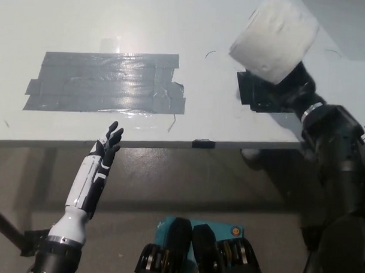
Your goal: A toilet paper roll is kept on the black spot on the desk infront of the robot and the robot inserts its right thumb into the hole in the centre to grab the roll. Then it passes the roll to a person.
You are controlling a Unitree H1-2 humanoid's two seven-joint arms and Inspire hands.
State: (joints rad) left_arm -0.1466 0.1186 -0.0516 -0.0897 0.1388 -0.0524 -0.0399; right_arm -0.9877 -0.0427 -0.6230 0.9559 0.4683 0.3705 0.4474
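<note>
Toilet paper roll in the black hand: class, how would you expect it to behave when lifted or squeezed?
The toilet paper roll looks soft and thick, so probably light and squashable. Carried aloft by the right hand, it seems easy to hold. Its round form would likely roll on the desk.

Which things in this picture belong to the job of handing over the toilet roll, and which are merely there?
Part of the job:
toilet paper roll, lifted off the desk
right hand, holding the roll
dark tape patch, now bare

Merely there:
left hand, resting open at the desk's near edge
small dark piece on the desk's edge
</note>
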